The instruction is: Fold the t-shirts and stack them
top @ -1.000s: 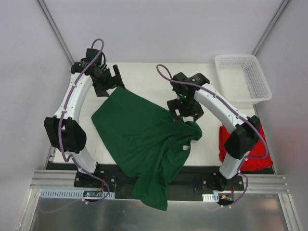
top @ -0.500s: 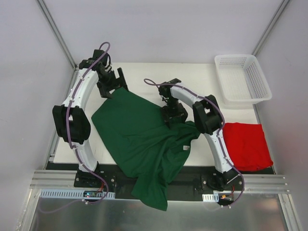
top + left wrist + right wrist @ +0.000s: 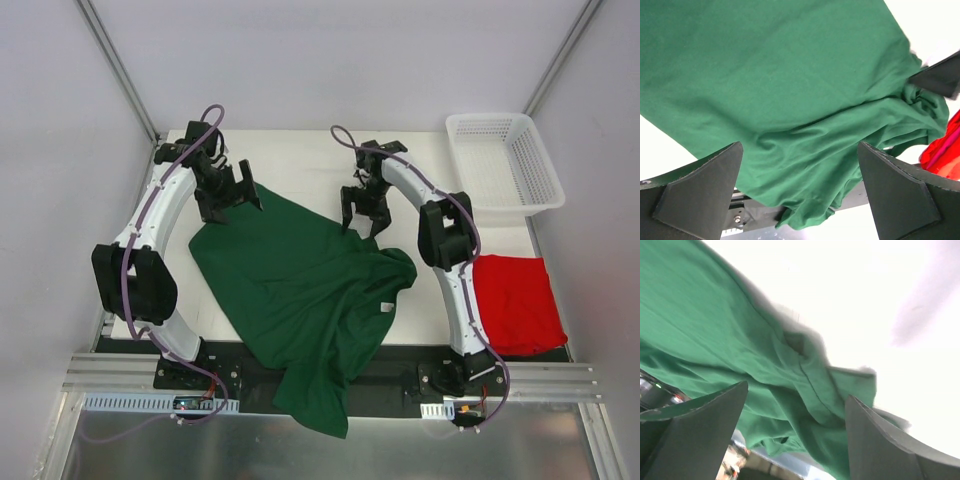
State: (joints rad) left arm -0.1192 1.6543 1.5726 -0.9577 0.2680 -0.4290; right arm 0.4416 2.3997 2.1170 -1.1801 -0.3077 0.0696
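The green t-shirt (image 3: 300,290) is spread out in the middle of the table (image 3: 300,150) and is not yet folded. Its near part is hung over the front edge, and its right side is bunched up (a sleeve may be tucked under there, but that cannot be told). The red t-shirt (image 3: 512,300) is set by itself at the right, likely as the start of the stack. The left gripper (image 3: 232,203) is held wide open over the green shirt's far left corner. The right gripper (image 3: 362,224) is held wide open too, over the far right edge. Nothing is gripped by either one. They are probably placed there so both far corners can be grabbed and the cloth pulled flat. A white basket (image 3: 505,160) is kept at the far right, out of the way.
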